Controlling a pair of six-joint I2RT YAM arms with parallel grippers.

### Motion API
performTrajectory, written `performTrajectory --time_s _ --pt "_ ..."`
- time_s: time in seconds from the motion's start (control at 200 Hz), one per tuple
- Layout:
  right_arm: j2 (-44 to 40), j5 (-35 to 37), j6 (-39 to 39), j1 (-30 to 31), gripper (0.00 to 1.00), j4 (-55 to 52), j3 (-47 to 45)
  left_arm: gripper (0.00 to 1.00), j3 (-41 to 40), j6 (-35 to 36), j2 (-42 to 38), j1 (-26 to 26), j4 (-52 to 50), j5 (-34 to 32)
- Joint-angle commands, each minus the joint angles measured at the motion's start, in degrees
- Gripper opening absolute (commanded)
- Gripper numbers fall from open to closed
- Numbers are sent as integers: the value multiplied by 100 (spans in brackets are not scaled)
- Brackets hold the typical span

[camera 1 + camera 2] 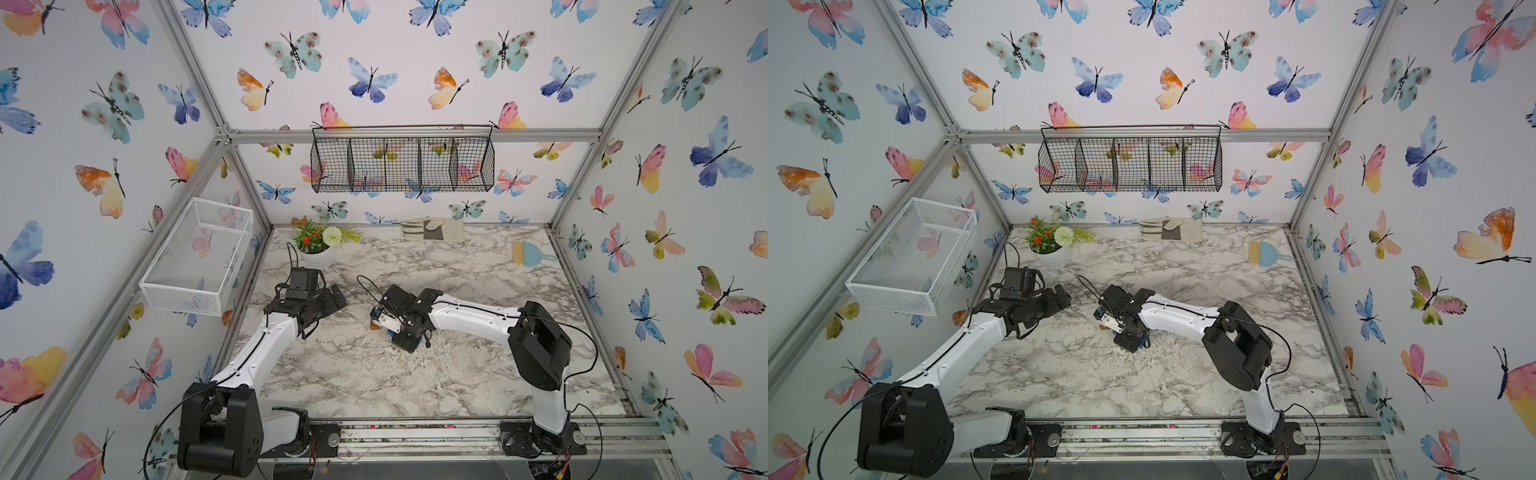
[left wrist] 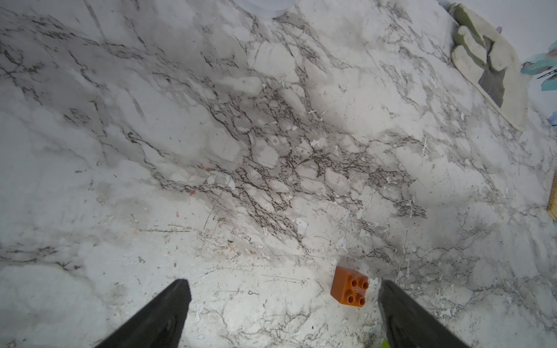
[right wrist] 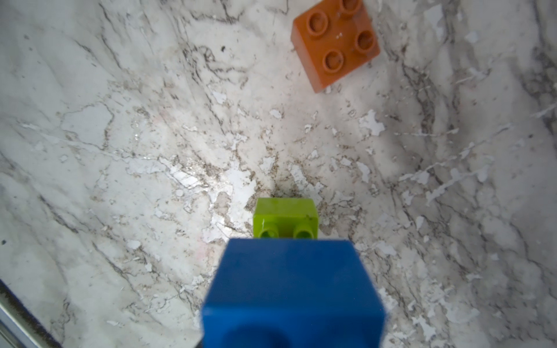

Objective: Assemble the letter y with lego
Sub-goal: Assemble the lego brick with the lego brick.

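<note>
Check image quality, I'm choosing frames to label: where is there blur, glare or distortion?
Right wrist view: the blue studded plastic brick looms close and soft, the orange square plastic brick is crisp, glare sits on the marble tabletop. Left wrist view: sharp, mild shadows. Both top views: even light, butterfly-papered walls splay wide.

I am looking over a grey-veined marble tabletop (image 1: 415, 382), scuffed and flecked with white flakes. At 11 o'clock a white pot (image 1: 318, 258) is standing, holding green leaves, orange blooms and 1 round white flower (image 1: 332, 235). At 12 o'clock a pale work glove (image 1: 432, 229) is lying flat against the back wall. At 2 o'clock a small blue brush (image 1: 531, 253) with tan bristles is lying near the table's edge. A black wire basket (image 1: 402, 164) is hanging on the back wall, and a white mesh basket (image 1: 199, 253) is hanging at 10 o'clock. Butterfly wallpaper (image 1: 370, 81) is covering all 3 walls.
</note>
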Motion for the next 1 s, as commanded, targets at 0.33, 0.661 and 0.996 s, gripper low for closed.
performTrajectory --time_s 0.33,0.661,0.996 --pt "481 -112 -167 7 18 -420 2 98 -44 -29 52 41 57 126" --pt "571 51 -128 63 19 -448 144 98 -88 -29 61 46 85 122" --pt "789 56 -171 63 29 -841 817 98 -44 -36 6 47 39 118"
